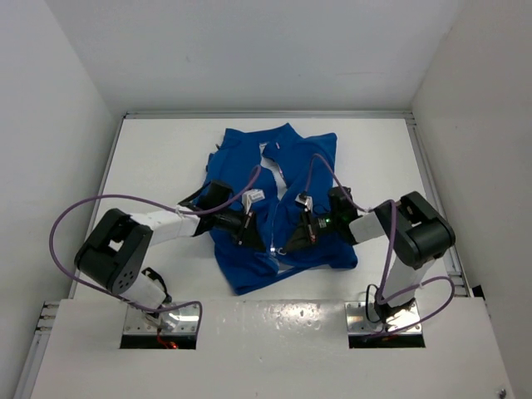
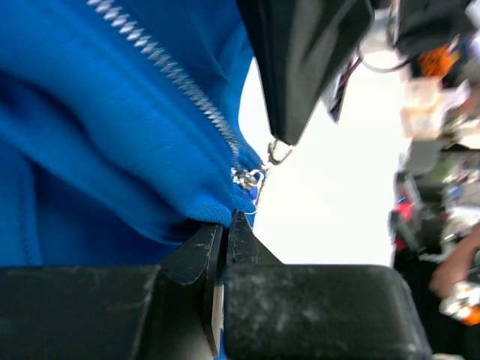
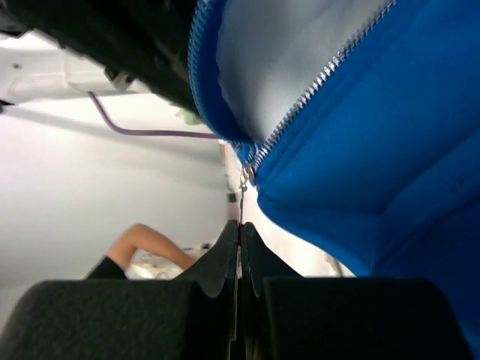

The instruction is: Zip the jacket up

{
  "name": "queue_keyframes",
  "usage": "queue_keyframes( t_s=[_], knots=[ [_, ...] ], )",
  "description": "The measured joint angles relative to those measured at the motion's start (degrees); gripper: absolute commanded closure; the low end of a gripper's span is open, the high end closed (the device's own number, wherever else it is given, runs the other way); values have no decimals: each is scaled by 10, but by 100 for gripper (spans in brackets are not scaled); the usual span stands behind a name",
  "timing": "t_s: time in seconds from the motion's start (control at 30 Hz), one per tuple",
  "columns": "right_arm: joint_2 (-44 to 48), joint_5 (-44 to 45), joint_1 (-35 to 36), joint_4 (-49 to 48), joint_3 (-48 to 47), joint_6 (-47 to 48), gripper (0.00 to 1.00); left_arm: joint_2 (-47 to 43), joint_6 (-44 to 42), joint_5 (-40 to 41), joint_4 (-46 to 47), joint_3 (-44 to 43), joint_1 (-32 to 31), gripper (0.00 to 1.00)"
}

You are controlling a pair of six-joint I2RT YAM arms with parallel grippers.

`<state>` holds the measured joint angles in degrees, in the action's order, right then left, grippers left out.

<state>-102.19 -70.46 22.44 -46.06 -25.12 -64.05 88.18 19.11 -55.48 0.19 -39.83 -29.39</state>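
Note:
The royal-blue jacket (image 1: 283, 179) lies on the white table, its pale silver zipper (image 1: 277, 218) running down the front and open toward the collar. My left gripper (image 1: 247, 229) is shut on the jacket's bottom hem (image 2: 206, 208), just below the zipper slider (image 2: 246, 178). My right gripper (image 1: 285, 243) is shut on the slider's thin pull tab (image 3: 242, 201), which hangs from the slider (image 3: 248, 174) at the zipper's lower end. In the left wrist view the right gripper's black fingertip (image 2: 289, 97) sits right above the slider.
The white table (image 1: 158, 158) is walled in on three sides. Purple cables (image 1: 83, 208) loop over both arms. A person's arm (image 3: 146, 244) shows beyond the table in the right wrist view.

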Motion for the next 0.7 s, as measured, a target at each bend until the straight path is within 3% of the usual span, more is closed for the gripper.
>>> queue_keyframes(
  t_s=[0.1,0.33,0.7],
  knots=[
    [24,1,-2,156,-41,108,100,-4,-38,15,-24,-9,-21,100],
    [27,30,-5,371,-106,257,100,-7,-92,42,-47,-13,-59,100],
    [29,85,-25,499,-150,371,100,-42,-119,59,-45,-7,-76,100]
  ],
)
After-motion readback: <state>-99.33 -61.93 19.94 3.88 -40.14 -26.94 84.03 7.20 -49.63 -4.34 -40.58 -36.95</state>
